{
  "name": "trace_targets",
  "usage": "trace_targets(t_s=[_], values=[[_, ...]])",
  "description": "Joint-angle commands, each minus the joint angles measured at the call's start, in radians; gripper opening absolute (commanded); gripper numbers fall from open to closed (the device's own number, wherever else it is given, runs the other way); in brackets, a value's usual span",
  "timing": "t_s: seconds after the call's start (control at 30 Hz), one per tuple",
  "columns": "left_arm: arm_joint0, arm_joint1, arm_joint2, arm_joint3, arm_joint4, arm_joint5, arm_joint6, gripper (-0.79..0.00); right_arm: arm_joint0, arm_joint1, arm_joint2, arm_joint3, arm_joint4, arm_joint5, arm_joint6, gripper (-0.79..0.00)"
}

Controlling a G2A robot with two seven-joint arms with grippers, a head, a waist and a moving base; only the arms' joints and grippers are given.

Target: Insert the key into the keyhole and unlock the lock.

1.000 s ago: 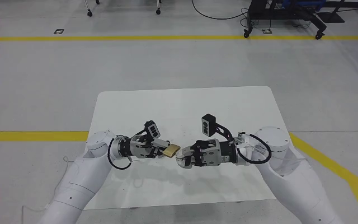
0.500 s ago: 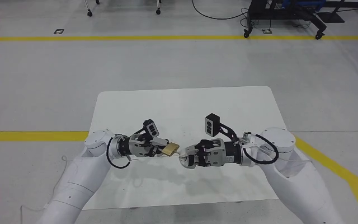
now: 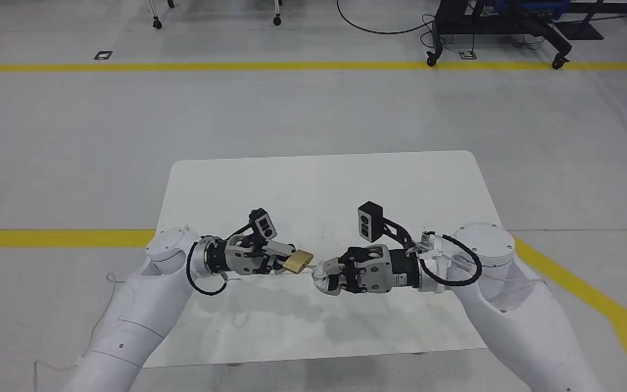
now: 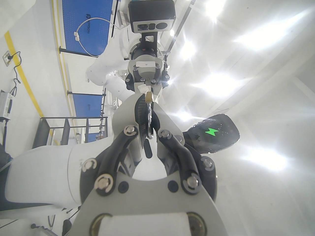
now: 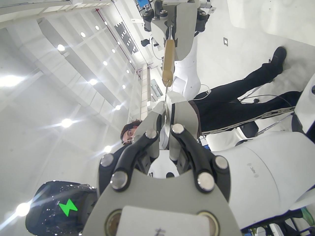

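A brass padlock point(image 3: 299, 261) hangs in the air above the white table point(image 3: 392, 186), its shackle point(image 4: 149, 126) clamped in my left gripper point(image 3: 280, 260), which is shut on it. The lock body point(image 5: 168, 58) points toward my right gripper point(image 3: 321, 281). That gripper is shut on a thin metal key point(image 5: 166, 92), whose tip meets the lock's lower end. In the left wrist view the brass end point(image 4: 148, 96) sits right against the right gripper's fingers point(image 4: 144, 90). Whether the blade is inside the keyhole I cannot tell.
Both arms meet over the middle of the table. Yellow floor lines point(image 3: 78, 237) run on both sides. A person's legs point(image 5: 246, 84) show in the room behind the left arm.
My right gripper has shifted slightly to the right and its wrist has turned a little. The left gripper with the padlock has edged a bit away from the front edge. The left grip stayed as it was; the right one closed from slightly open to shut.
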Motion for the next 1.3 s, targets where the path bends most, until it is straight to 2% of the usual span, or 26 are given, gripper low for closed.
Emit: trace_targets(t_s=[0.0, 0.33, 0.53, 1.0, 1.03, 1.07, 1.1, 1.13, 1.17, 1.2, 1.27], values=[[0.004, 0.001, -0.003, -0.004, 0.002, -0.004, 0.001, -0.785, 0.004, -0.002, -0.004, 0.004, 0.007, 0.002, -0.012, -0.785], [0.016, 0.006, -0.011, -0.022, 0.015, -0.011, 0.021, -0.785, 0.025, -0.008, -0.034, 0.009, 0.018, 0.006, -0.048, -0.785], [0.027, 0.009, -0.026, -0.045, 0.035, -0.026, 0.093, -0.785, 0.029, -0.010, -0.039, 0.007, 0.017, -0.002, -0.076, -0.785], [0.048, 0.016, -0.038, -0.083, 0.039, -0.027, 0.098, -0.785, 0.029, -0.013, -0.041, 0.008, 0.030, -0.012, -0.112, -0.785], [0.049, 0.016, -0.039, -0.084, 0.041, -0.028, 0.098, -0.785, 0.030, -0.014, -0.043, 0.008, 0.031, -0.017, -0.112, -0.763], [0.050, 0.017, -0.040, -0.084, 0.043, -0.030, 0.102, -0.785, 0.031, -0.014, -0.043, 0.008, 0.030, -0.023, -0.111, -0.591], [0.051, 0.017, -0.041, -0.085, 0.045, -0.032, 0.106, -0.785, 0.031, -0.015, -0.043, 0.009, 0.030, -0.030, -0.111, -0.474], [0.052, 0.018, -0.043, -0.086, 0.048, -0.035, 0.114, -0.785, 0.031, -0.015, -0.044, 0.010, 0.032, -0.036, -0.110, -0.317], [0.054, 0.018, -0.044, -0.089, 0.051, -0.039, 0.120, -0.785, 0.030, -0.015, -0.044, 0.012, 0.033, -0.039, -0.110, -0.126], [0.056, 0.018, -0.045, -0.092, 0.050, -0.041, 0.122, -0.785, 0.030, -0.016, -0.044, 0.012, 0.033, -0.042, -0.110, -0.105], [0.060, 0.019, -0.049, -0.094, 0.045, -0.045, 0.122, -0.785, 0.028, -0.016, -0.042, 0.015, 0.034, -0.046, -0.111, -0.120]])
